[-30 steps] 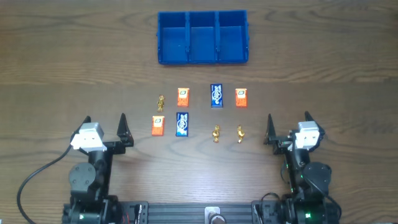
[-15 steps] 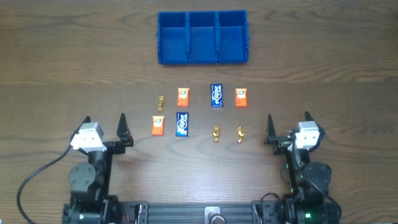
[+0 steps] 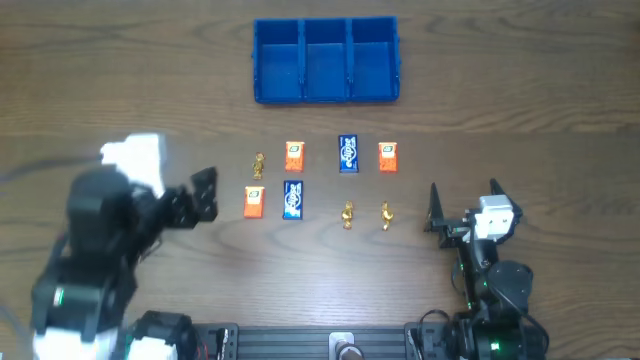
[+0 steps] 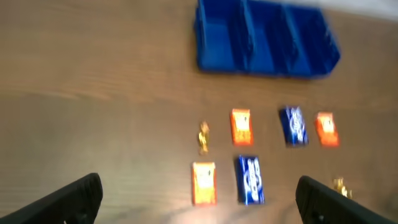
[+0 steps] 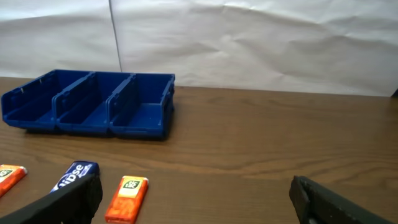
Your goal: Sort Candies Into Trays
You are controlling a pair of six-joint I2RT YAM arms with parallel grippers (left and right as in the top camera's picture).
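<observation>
Candies (image 3: 293,200), 8 in all, lie ahead of both pairs of spread jaws.

The tray (image 3: 325,99) is bright blue all over. Three orange candies (image 3: 294,155) have a small pale patch, two blue candies (image 3: 347,154) have white marks, and three gold candies (image 3: 347,214) look shiny. The table (image 3: 520,110) is brown with dark wood lines, and the wall (image 5: 249,43) is white.

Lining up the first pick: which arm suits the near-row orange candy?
Left. Its open jaws face the orange candy from close by; the right arm's jaws sit beyond both gold candies.
</observation>
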